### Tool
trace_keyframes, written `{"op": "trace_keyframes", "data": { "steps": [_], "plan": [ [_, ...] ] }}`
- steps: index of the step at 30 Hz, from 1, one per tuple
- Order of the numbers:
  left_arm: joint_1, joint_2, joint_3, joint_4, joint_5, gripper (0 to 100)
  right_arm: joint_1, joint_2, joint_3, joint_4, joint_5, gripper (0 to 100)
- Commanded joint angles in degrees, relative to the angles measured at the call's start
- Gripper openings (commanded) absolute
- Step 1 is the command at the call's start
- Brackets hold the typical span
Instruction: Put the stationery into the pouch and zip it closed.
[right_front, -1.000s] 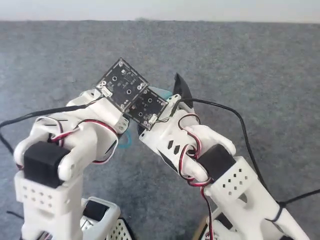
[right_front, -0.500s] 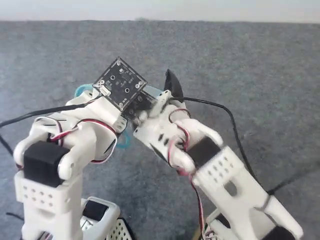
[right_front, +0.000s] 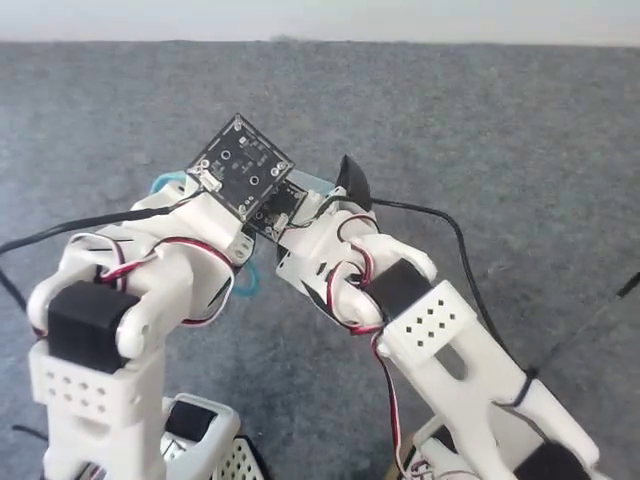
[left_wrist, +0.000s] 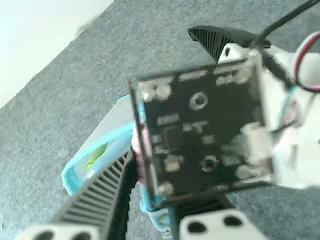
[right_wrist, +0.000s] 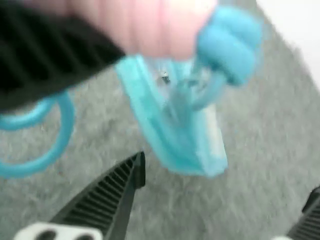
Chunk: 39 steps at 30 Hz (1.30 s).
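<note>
Both jaws (ribbed, black) of the right gripper (right_wrist: 227, 177) stand wide apart; just beyond is the teal pouch (right_wrist: 175, 130), mid-frame in the high view, just beside the left gripper (right_wrist: 95, 45), whose state I cannot tell.

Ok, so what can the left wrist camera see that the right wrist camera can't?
Left wrist view's extra: a black square circuit board up close, blocking much of the scene, and something green showing inside the light blue zip pouch. Right wrist view's extra: a chunky blue pull hanging by the pouch's top, and the right claw spread open. Both share the pouch and the grey carpet.
</note>
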<state>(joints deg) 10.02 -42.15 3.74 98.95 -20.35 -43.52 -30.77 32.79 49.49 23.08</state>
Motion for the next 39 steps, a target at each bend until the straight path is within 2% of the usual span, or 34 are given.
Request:
{"op": "trace_keyframes", "data": {
  "steps": [1, 11, 15, 26, 31, 33, 34, 37, 39],
  "plan": [
    [-1.5, -1.5, -0.4, 0.3, -0.2, 1, 0.1, 0.0, -4.6, -1.4, 2.2, 47.2],
    [-2.4, -1.7, -0.6, 0.5, -0.3, 1, 0.4, 0.2, -5.9, -3.9, 13.8, 47.1],
    [-2.5, -1.7, -0.6, 0.6, -0.3, 1, 0.4, 0.4, -6.2, -3.9, 14.7, 46.9],
    [-2.5, -1.4, -0.3, 0.6, -0.3, 1, 0.1, 0.0, -6.2, -5.1, 15.1, 31.0],
    [-2.5, -1.2, -0.3, 0.5, -0.3, 1, 0.0, 0.0, -7.6, -4.6, 14.4, 11.7],
    [-2.5, -1.2, -0.3, 0.5, -0.3, 1, 0.1, 0.0, -8.6, -4.7, 11.6, 1.7],
    [-2.5, -1.2, -0.3, 0.5, -0.3, 1, 0.2, 0.0, -9.4, -4.6, 10.0, 0.0],
    [-2.5, -1.2, -0.3, 0.4, -0.3, 1, 0.2, 0.0, -10.4, -4.5, 7.4, 3.5],
    [-2.5, -1.2, -0.3, 0.5, -0.3, 1, 0.1, 0.0, -10.5, -4.5, 7.4, 0.8]
  ]
}}
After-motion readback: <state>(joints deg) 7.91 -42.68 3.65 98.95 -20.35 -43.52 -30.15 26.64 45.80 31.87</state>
